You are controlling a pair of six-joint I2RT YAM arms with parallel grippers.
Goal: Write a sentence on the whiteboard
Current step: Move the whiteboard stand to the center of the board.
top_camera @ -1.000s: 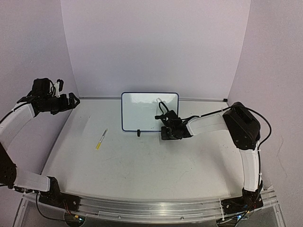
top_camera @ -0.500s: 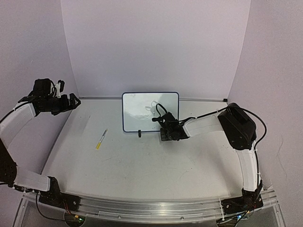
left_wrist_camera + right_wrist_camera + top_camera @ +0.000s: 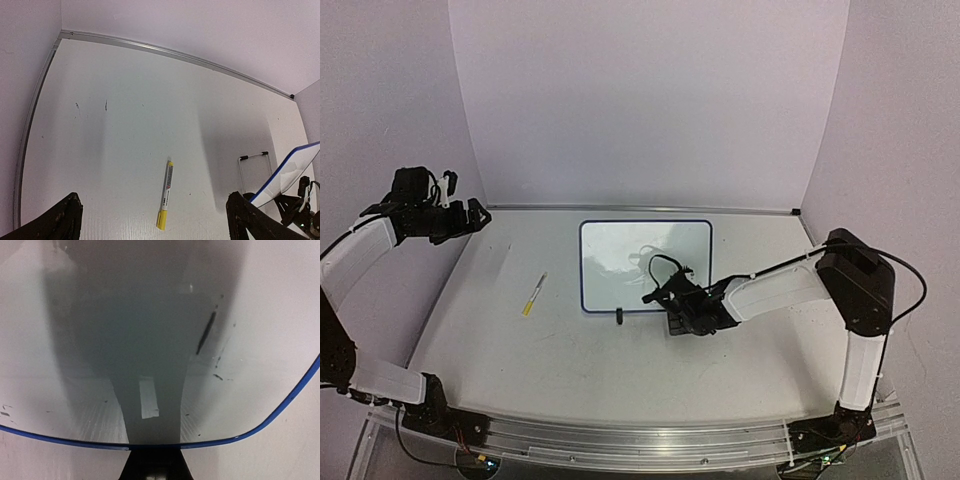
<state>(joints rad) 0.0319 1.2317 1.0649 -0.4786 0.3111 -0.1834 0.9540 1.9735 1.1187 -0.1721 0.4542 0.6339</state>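
The whiteboard (image 3: 640,262), white with a thin blue frame, leans back at the middle of the table. My right gripper (image 3: 672,302) is shut on its near lower edge, right of a small black foot (image 3: 618,317). In the right wrist view the whiteboard (image 3: 100,340) fills the frame, its blue rim running just above my dark fingers (image 3: 155,465). The sentence is out of view; only a few dark smudges (image 3: 206,332) show. My left gripper (image 3: 470,214) hangs open over the far left. Its fingers (image 3: 60,222) frame a yellow marker (image 3: 166,194) lying on the table.
The yellow marker (image 3: 534,294) lies left of the whiteboard, apart from it. A metal rail (image 3: 640,209) runs along the foot of the back wall. Side walls close in on both sides. The whiteboard's corner (image 3: 292,172) shows at the right of the left wrist view.
My right gripper has shut on the whiteboard's lower edge and drawn back towards the near side. The board has come with it and leaned back flatter. The left arm has hardly moved.
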